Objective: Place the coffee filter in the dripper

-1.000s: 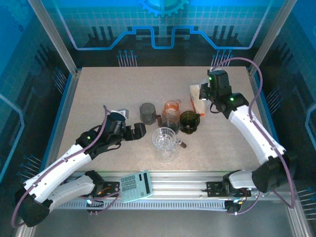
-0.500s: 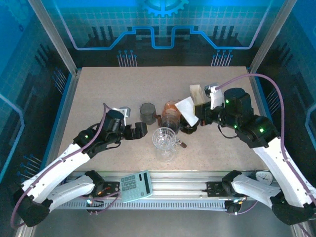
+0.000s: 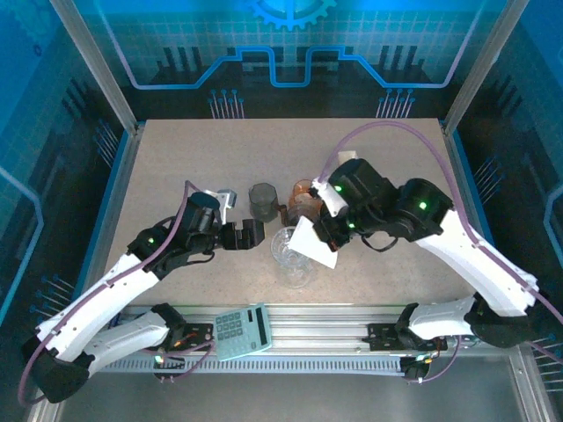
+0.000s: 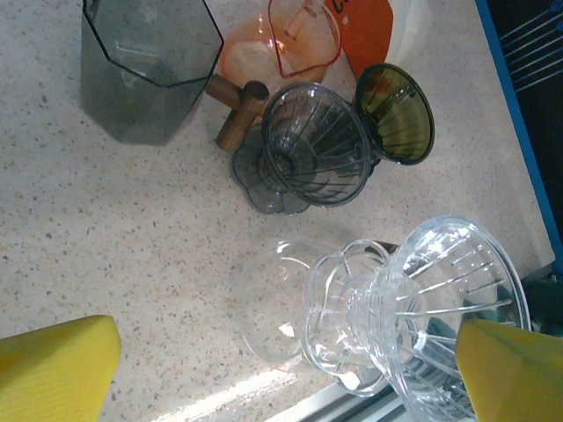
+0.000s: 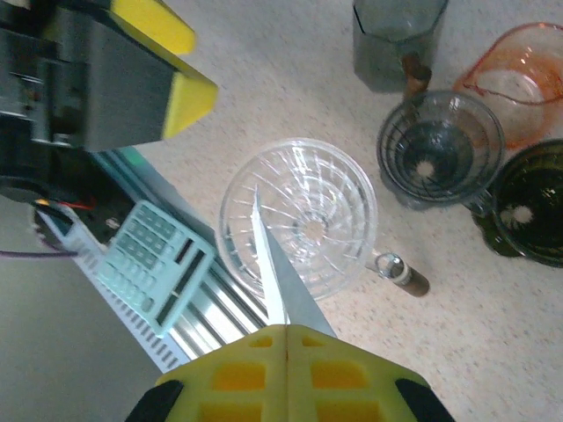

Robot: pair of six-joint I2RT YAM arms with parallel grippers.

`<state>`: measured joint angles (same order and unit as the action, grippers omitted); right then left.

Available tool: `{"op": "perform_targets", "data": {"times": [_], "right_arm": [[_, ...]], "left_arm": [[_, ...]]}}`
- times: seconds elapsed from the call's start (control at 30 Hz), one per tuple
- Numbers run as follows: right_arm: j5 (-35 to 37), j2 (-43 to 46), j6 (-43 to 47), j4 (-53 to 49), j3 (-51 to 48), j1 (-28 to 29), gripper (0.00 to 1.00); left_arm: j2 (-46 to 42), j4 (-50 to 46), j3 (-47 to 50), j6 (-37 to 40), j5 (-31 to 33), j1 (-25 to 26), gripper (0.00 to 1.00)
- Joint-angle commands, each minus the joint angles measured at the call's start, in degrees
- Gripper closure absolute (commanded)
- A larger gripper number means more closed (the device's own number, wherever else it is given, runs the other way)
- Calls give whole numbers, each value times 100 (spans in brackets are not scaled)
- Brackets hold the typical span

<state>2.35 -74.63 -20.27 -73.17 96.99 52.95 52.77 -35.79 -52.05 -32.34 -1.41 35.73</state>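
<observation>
Filter: white paper coffee filter [image 5: 280, 281] hung edge-on, its tip over the clear ribbed glass dripper [image 5: 299, 215].
Right tool [image 5: 286, 334]: clamped on the filter's upper edge.
Left tool [image 3: 246, 234]: fingers apart, beside the dripper.
Advice: centring over the cone, then lowering before release, looked wisest.

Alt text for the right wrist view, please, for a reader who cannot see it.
The right gripper pinches a white coffee filter edge-on, its tip over the clear glass dripper. Beyond it stand a grey dripper, a dark green dripper, an orange jug and a grey cup; a calculator lies left.
</observation>
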Motion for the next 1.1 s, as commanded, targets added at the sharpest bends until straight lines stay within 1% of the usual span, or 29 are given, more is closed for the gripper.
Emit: {"op": "perform_targets", "data": {"times": [0.0,0.13,0.4,0.57,0.73,0.83,0.9,0.97,1.07], "right_arm": [[459,-301,40,-654,454,175,100],[752,-877,156,-846,890,385,100],[765,-1795,400,-818,1397,622,100],[594,-2073,458,-436,1217,673,100],[459,-2111,413,-18,833,673,99],[358,-2053,363,130,650,683,86],[391,-1910,349,209,588,692,72],[475,-1627,333,406,448,699,52],[616,-1205,308,652,226,710,37]], "left_arm": [[-17,-206,-217,195,-226,-43,1],[-63,-238,-209,189,-364,-48,3],[-229,-281,-200,87,-516,-42,3],[-372,-312,-192,62,-449,-57,2],[-416,-275,-166,-8,-509,-54,1],[-407,-254,-166,-59,-536,-56,1],[-408,-248,-174,-80,-545,-56,1],[-406,-222,-199,-106,-570,-54,1],[-399,-173,-242,-134,-623,-63,1]]}}
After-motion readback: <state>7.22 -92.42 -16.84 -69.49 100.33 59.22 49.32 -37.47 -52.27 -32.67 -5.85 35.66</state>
